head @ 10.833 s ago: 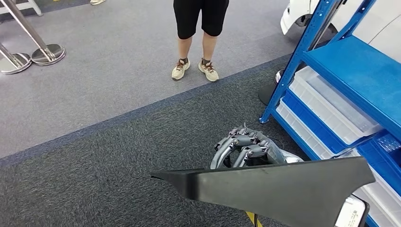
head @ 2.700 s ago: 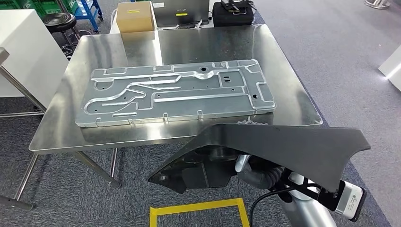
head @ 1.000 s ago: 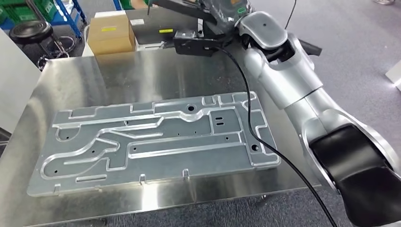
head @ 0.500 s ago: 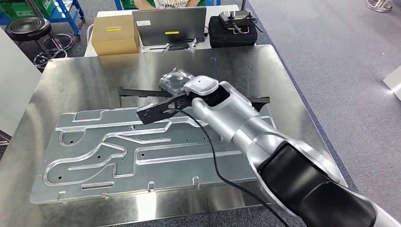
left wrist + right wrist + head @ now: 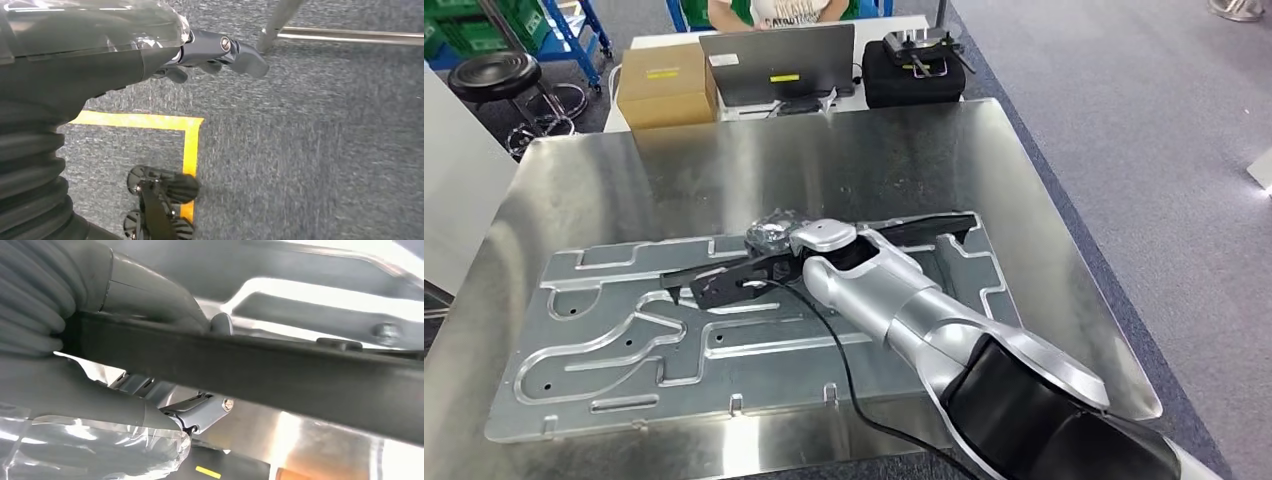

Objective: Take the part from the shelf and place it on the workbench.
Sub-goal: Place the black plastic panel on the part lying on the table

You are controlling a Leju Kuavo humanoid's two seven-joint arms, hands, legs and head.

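Observation:
The long black part [image 5: 924,228] lies slanted across the grey metal plate [image 5: 624,345] on the steel workbench [image 5: 624,180]. My right hand [image 5: 776,238] grips it near its middle, low over the plate; whether the part touches the plate I cannot tell. In the right wrist view the part [image 5: 280,370] runs as a dark bar across the picture, with the thumb [image 5: 150,292] on one side and the fingers [image 5: 200,412] on the other. My left hand [image 5: 215,47] hangs over the carpet and holds nothing.
Beyond the bench's far edge stand a cardboard box [image 5: 667,82], a laptop [image 5: 777,62] and a black case [image 5: 914,70], with a seated person [image 5: 769,12] behind. A black stool [image 5: 509,75] is at the far left. Yellow floor tape [image 5: 190,145] lies below my left hand.
My right arm has brought the part down from high over the bench's far side and drawn it nearer, low across the metal plate. The view has also shifted slightly.

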